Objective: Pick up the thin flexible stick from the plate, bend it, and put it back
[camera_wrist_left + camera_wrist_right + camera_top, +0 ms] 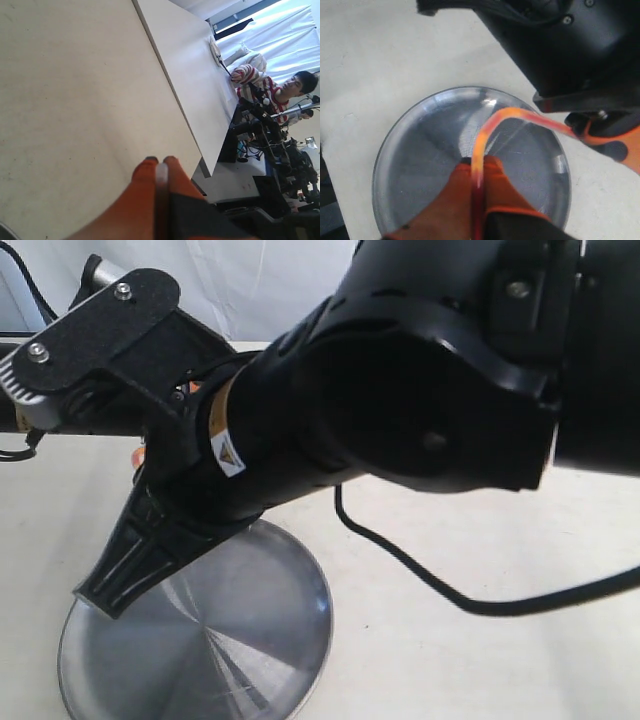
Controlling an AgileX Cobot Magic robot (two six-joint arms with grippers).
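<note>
Here left hand (161, 162) and right hand (478, 162) pinch the bent stick (492, 122) over the plate (415, 150); one arm (300, 410) wears a warning-triangle sticker (228, 453).

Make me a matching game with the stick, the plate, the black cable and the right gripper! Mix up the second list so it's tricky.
Things:
1. thin flexible stick
2. plate
3. black cable
4. right gripper

States:
A. shiny, silver and round
B. shut on the stick
C. bent into a curve
D. hanging in a loop

Pairs: 1-C, 2-A, 3-D, 4-B
</note>
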